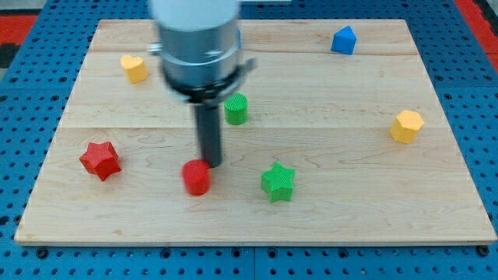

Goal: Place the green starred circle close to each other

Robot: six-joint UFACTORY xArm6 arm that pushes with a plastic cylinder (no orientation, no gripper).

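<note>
A green star block (278, 181) lies at the lower middle of the wooden board (327, 218). A green round block (236, 109) stands above and to its left, just right of the rod, about a hundred pixels from the star. My tip (211, 162) is at the lower end of the dark rod, touching or just above the top edge of a red round block (197, 178). The tip is left of the green star and below the green round block.
A red star block (99, 159) lies at the left. A yellow heart-like block (134, 68) is at the upper left, a blue block (343, 40) at the upper right, a yellow hexagon block (406, 126) at the right. The arm's grey body (198, 43) hides part of the top.
</note>
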